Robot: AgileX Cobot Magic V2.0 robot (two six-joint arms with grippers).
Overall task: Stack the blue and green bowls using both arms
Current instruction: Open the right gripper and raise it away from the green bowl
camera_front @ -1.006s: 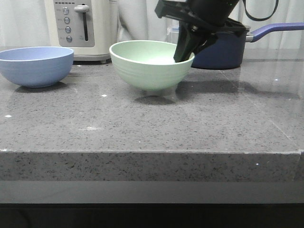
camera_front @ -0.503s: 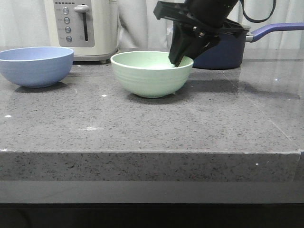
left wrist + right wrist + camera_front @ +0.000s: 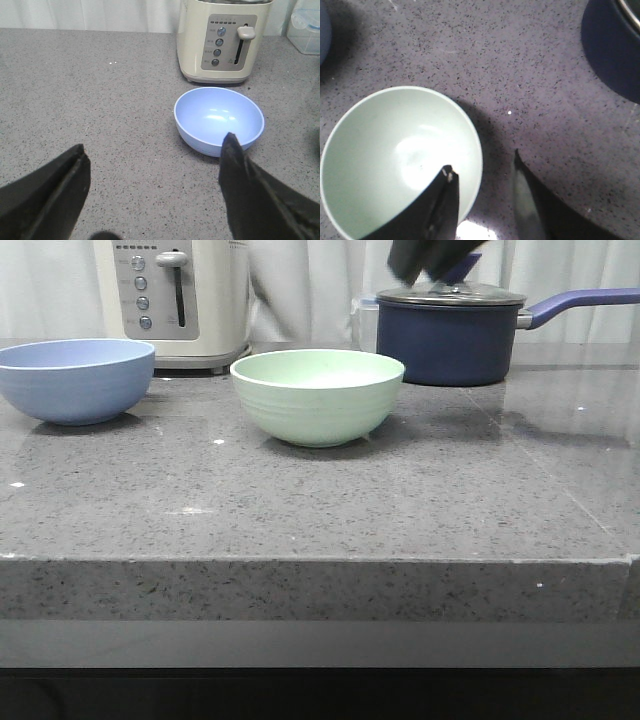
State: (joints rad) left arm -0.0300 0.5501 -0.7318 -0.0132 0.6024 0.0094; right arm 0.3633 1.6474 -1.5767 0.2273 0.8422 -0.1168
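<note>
The right gripper (image 3: 485, 187) has released the green bowl (image 3: 318, 395) and risen clear, jaws apart. The green bowl rests mid-counter. The left gripper (image 3: 152, 192), jaws spread and empty, faces the blue bowl (image 3: 219, 120) beside the toaster (image 3: 225, 40). Recommended: straddle the rim squarely before closing.

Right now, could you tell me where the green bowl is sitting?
In the front view the green bowl stands upright near the counter's middle, right of the blue bowl, left of and nearer than the navy saucepan, with no gripper touching it.
</note>
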